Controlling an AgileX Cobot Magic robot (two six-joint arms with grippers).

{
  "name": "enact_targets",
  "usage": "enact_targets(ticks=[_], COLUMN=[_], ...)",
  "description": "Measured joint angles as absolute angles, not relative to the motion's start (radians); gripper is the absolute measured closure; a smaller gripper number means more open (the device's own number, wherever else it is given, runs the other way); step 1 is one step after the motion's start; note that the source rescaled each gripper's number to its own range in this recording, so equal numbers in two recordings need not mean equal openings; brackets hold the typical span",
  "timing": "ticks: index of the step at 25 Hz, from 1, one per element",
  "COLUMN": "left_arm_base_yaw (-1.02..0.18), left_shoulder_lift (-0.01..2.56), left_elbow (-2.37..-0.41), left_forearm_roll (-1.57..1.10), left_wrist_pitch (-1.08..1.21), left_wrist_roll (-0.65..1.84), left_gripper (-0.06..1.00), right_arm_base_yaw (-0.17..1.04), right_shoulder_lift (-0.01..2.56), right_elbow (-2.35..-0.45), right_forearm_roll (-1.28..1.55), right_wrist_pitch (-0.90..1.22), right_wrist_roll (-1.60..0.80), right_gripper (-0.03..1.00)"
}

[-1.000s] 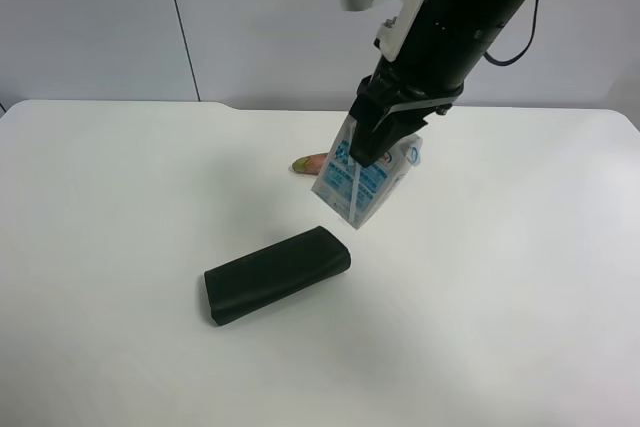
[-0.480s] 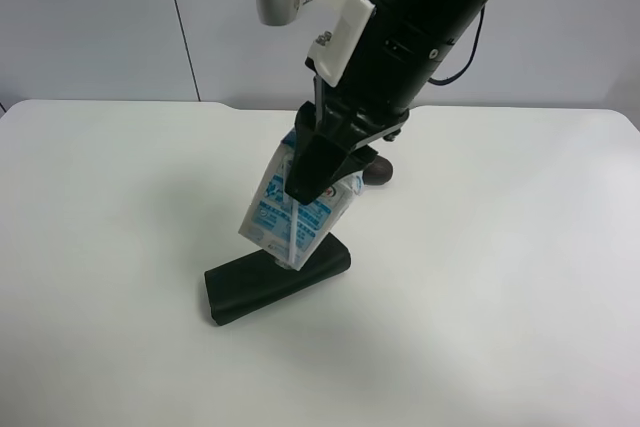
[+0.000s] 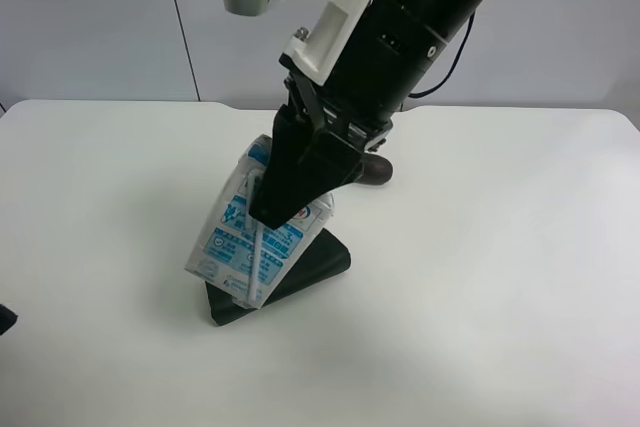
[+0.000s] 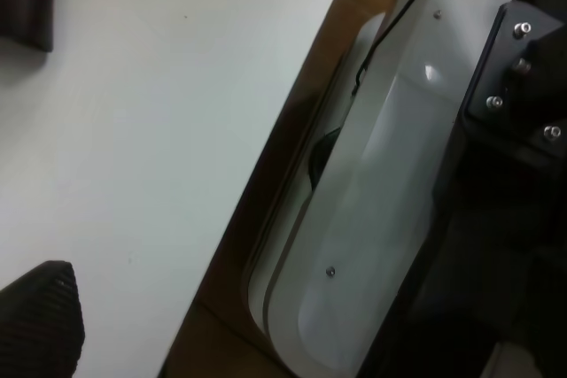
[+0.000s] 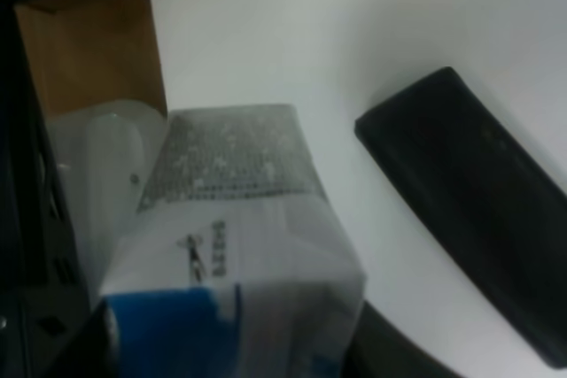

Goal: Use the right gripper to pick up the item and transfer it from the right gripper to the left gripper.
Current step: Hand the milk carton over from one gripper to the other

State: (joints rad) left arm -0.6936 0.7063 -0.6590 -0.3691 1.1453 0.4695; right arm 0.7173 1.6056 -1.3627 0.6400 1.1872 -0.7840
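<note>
My right gripper [image 3: 272, 205], on the black arm with the white bracket, is shut on the white-and-blue drink carton [image 3: 243, 249]. It holds the carton tilted in the air above the long black case [image 3: 322, 259]. In the right wrist view the carton [image 5: 239, 245] fills the lower left, between the dark fingers [image 5: 35, 236]. The left wrist view shows only one black fingertip [image 4: 40, 316] of my left gripper, over the table near its edge, with nothing held. A dark sliver [image 3: 4, 319] at the exterior high view's left edge may be that gripper.
The dark purple eggplant [image 3: 378, 169] lies behind the right arm, mostly hidden. The black case also shows in the right wrist view [image 5: 478, 227]. The white table [image 3: 500, 267] reaches to the wall behind. The left wrist view shows the table's edge and a white housing [image 4: 372, 183].
The right arm has carried the carton toward the exterior high view's left and lower, from beside the eggplant to over the black case. A dark sliver has appeared at the view's left edge.
</note>
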Motion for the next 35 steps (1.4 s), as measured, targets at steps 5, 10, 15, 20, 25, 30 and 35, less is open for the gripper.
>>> enact_targets(ticks=[5, 10, 15, 20, 25, 30, 35], left_arm_base_yaw=[-0.699, -0.699, -0.699, -0.699, -0.699, -0.699, -0.699], left_shoulder_lift=[0.795, 0.886, 0.946, 1.017, 1.064, 1.095, 1.128], left_elbow=[-0.674, -0.767, -0.827, -0.846, -0.849, -0.85, -0.868], left_forearm_roll=[-0.402, -0.438, -0.453, -0.498, -0.5, -0.547, -0.558], left_wrist_pitch=[1.077, 1.056, 1.049, 1.039, 1.026, 0.984, 0.965], left_wrist_roll=[0.527, 0.567, 0.586, 0.612, 0.628, 0.671, 0.686], left_gripper=[-0.06, -0.06, -0.06, -0.06, -0.06, -0.06, -0.06], right_arm_base_yaw=[0.717, 0.717, 0.717, 0.717, 0.717, 0.717, 0.717], right_shoulder_lift=[1.606, 1.606, 1.606, 1.606, 1.606, 1.606, 1.606], right_elbow=[-1.363, -1.363, -1.363, -1.363, -1.363, -1.363, -1.363], right_forearm_roll=[0.651, 0.708, 0.758, 0.804, 0.822, 0.866, 0.869], right_wrist_pitch=[1.188, 1.21, 1.213, 1.213, 1.218, 1.213, 1.213], right_wrist_roll=[-0.833, -0.903, -0.965, -1.015, -1.038, -1.043, -1.044], right_gripper=[0.96, 0.96, 0.96, 0.96, 0.96, 0.96, 0.96])
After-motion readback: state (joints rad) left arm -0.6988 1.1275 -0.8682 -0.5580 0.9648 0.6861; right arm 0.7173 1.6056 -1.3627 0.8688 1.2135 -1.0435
